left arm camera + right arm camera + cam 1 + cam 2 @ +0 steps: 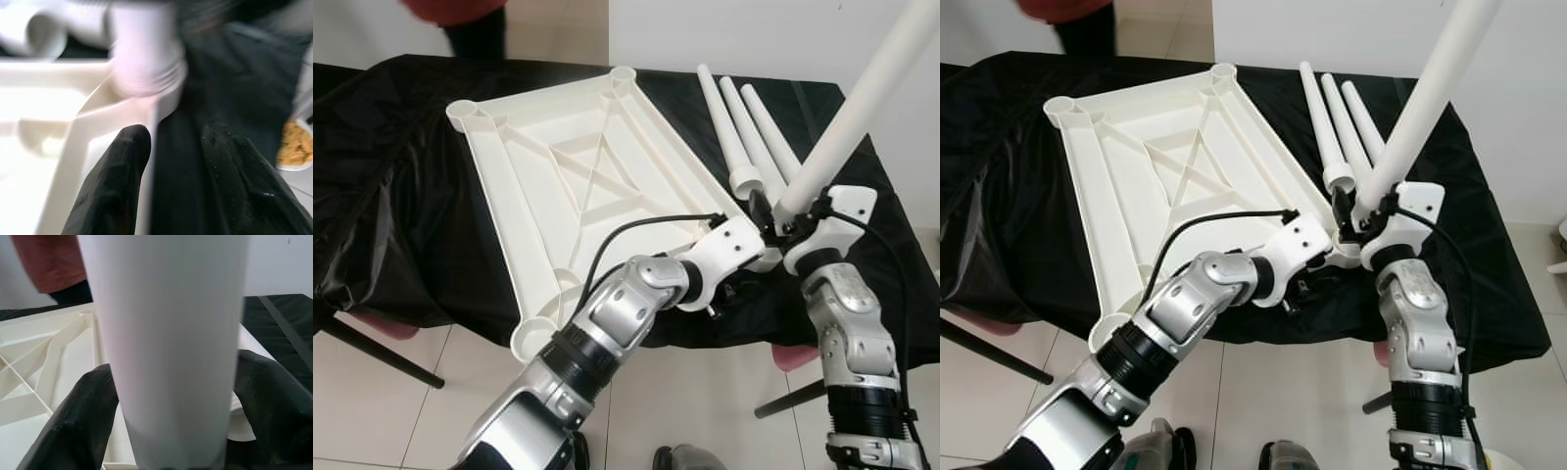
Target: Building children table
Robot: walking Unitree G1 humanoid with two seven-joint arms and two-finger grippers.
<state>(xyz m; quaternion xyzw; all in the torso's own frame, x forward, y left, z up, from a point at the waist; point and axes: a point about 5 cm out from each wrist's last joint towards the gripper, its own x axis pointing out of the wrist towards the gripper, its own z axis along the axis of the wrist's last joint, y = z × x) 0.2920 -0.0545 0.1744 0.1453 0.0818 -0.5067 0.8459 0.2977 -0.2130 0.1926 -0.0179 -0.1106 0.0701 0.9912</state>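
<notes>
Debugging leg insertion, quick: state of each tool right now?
Left tool: open, fingers straddling the tabletop edge by the corner socket.
Right tool: closed on the table leg.

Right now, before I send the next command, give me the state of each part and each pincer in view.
Tabletop: upside down on the black cloth, ribs up.
Held leg: tilted, lower end at the near right corner socket.
Three spare legs: lying side by side on the cloth, unattached.
Right pincer: shut on the held leg.
Left pincer: open, at the tabletop's edge by that socket.
</notes>
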